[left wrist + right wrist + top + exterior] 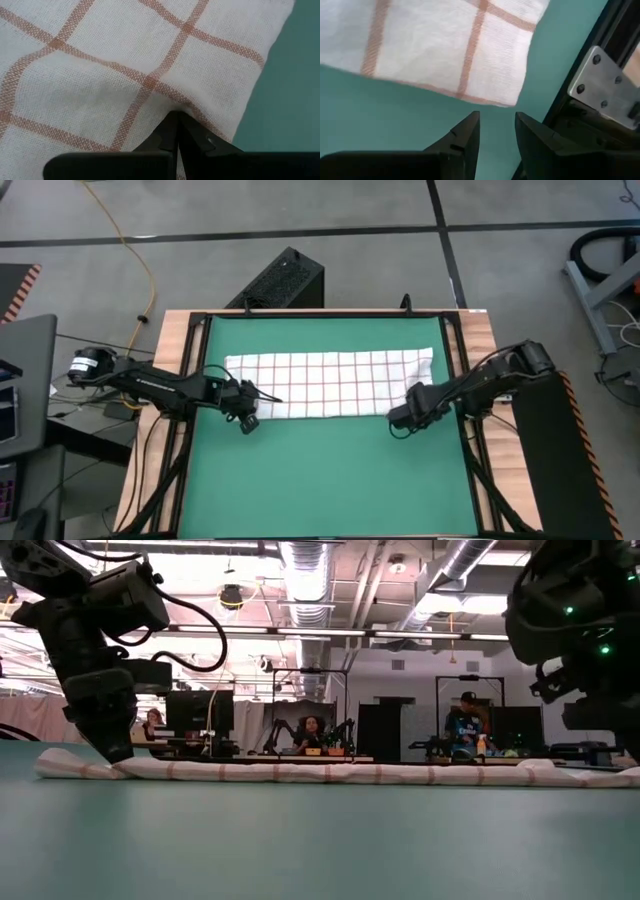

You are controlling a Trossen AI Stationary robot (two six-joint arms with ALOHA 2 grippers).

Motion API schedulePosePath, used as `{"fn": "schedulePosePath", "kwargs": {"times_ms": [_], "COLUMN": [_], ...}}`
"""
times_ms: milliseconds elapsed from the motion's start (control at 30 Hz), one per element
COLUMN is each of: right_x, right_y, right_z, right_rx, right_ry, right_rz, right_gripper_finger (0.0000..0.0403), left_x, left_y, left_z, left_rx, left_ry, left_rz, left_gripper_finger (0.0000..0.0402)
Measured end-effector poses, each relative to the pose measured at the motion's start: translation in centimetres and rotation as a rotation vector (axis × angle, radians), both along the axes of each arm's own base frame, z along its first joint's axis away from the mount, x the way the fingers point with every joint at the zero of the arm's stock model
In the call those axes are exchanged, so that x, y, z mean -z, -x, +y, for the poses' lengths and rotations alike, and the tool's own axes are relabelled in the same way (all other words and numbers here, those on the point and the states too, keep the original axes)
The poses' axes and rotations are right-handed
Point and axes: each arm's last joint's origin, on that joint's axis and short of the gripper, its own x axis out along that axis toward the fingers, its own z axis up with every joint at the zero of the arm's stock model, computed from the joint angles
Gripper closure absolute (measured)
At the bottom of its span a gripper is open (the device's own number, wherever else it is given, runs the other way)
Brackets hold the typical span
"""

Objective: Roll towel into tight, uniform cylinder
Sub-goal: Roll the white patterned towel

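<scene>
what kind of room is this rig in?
Looks like a shared robotics lab or workshop. Behind the green mat and towel, the low view shows people seated at monitor benches, another small arm rig, and exposed ceiling ducts.

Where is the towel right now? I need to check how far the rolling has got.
In the high view the towel lies as a long folded band across the far half of the green mat, between the left gripper and the right gripper.

Even overhead light, glaring ceiling fixtures [300, 580], soft shadows.
</scene>
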Motion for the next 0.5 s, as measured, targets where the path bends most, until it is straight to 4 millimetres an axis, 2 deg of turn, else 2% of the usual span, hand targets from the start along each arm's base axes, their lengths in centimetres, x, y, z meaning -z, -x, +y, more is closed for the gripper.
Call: {"fn": "schedulePosePath", "kwargs": {"times_ms": [267,500], "right_x": [0.0,0.0], "right_y": [-0.1,-0.2], "right_z": [-1.3,-3.5], "right_rx": [0.091,0.224], "right_ry": [0.002,0.026], "right_rz": [-0.019,-0.021], "right_gripper_finger": [0.0258,0.0258], "left_x": [0.0,0.0], "left_y": [0.0,0.1], "left_z": [0.0,0.0], "left_rx": [-0.006,-0.004], "left_ry": [0.006,0.011], "left_rz": [0.004,0.005], "left_gripper_finger": [0.0400,0.0400]}}
